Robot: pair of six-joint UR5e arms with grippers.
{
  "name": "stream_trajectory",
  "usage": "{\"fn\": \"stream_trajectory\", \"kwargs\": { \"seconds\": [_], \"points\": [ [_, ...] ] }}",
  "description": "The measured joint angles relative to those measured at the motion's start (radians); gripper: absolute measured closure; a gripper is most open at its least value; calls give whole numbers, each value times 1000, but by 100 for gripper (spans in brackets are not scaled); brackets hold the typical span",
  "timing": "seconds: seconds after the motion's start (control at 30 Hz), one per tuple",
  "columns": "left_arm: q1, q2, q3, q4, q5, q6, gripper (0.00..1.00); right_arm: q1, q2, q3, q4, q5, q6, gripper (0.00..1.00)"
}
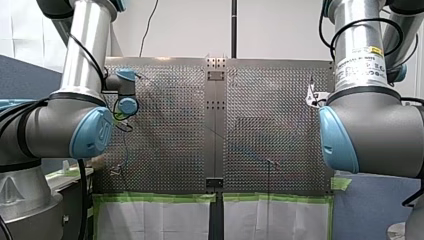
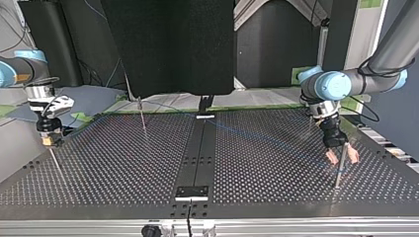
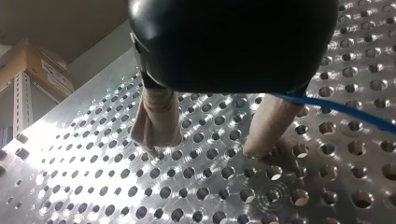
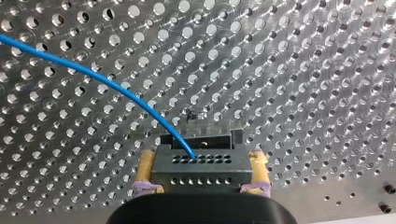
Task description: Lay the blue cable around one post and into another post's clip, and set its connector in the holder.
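My right gripper (image 4: 203, 157) clamps the connector (image 4: 201, 173); my left gripper (image 3: 208, 147) stands wide, the cable (image 4: 116, 88) passing one finger. Routing looks hardly begun. Next, the cable needs looping round a post (image 2: 338, 173).

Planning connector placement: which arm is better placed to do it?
Right. My right gripper is shut on the connector; my left gripper is open and empty.
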Motion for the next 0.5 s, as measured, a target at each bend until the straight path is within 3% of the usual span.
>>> {"fn": "stream_trajectory", "kwargs": {
  "seconds": [0.5],
  "points": [
    [0, -1, 0, 0, 0, 0, 0, 9, 1, -11, 34, 2, -4, 100]
  ]
}}
